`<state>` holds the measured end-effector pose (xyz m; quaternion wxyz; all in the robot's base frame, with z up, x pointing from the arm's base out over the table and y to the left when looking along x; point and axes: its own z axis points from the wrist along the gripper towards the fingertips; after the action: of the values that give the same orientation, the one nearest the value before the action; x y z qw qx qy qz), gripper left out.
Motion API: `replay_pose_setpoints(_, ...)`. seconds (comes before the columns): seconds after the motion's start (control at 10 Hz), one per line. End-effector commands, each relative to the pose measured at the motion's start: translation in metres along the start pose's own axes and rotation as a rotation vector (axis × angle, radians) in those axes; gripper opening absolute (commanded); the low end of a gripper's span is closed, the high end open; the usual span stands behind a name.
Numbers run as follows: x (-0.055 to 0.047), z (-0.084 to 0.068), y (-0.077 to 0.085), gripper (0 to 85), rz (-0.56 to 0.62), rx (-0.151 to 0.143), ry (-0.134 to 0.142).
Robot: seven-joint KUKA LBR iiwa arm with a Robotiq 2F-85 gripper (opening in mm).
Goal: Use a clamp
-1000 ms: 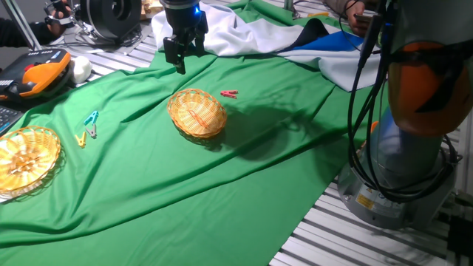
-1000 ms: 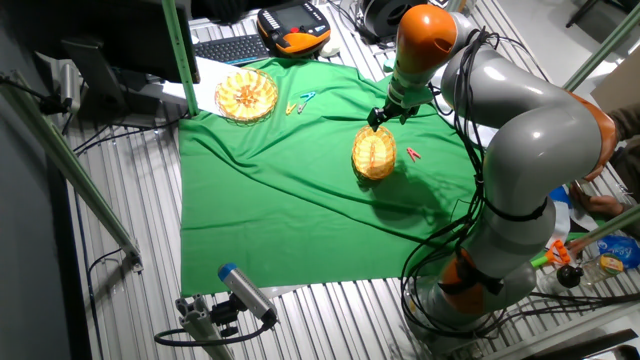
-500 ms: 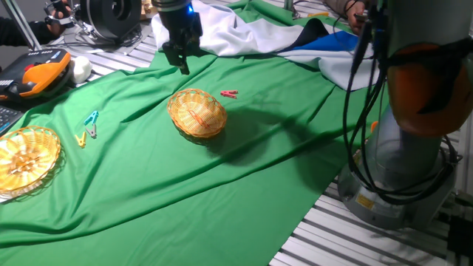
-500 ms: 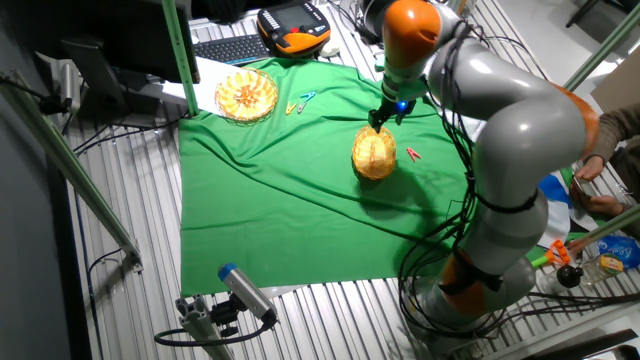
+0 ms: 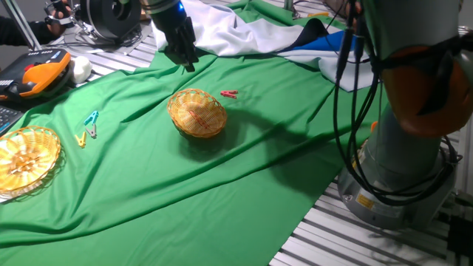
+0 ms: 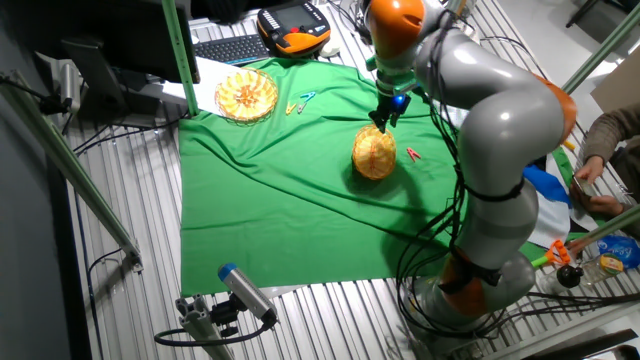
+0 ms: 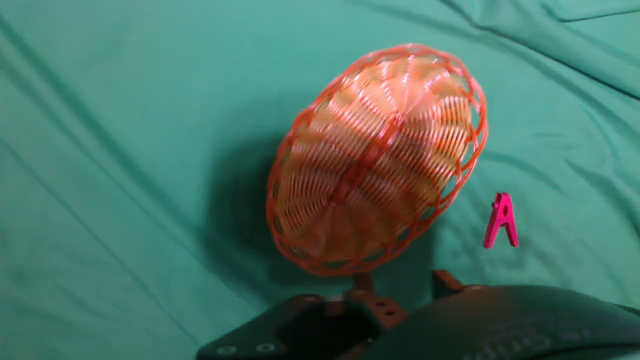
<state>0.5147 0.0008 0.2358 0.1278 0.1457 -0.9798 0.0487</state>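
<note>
On the green cloth (image 5: 222, 177): 2 wicker baskets, one in the middle (image 5: 196, 112), one at the edge (image 5: 26, 159). 4 small clips: 1 red clamp (image 5: 229, 94), 1 teal clip (image 5: 92, 118), 1 yellow clip (image 5: 83, 139), 1 grey clip. 1 robot arm (image 6: 480, 90) w/ 1 gripper (image 5: 185, 59).

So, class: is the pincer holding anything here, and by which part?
Nothing is held. The pincer hangs above the cloth; the red clamp lies untouched beside the basket.

No text, label, brand, number or sign could be read in any of the three views.
</note>
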Motion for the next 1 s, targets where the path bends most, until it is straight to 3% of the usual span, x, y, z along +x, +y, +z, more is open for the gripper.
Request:
replay_pose_setpoints(0.0, -0.0001, 0.0000, 0.0000, 0.0, 0.002, 0.000, 0.000)
replay_pose_setpoints(0.9, 0.0000, 0.0001, 0.0001, 0.0, 0.017, 0.000, -0.005)
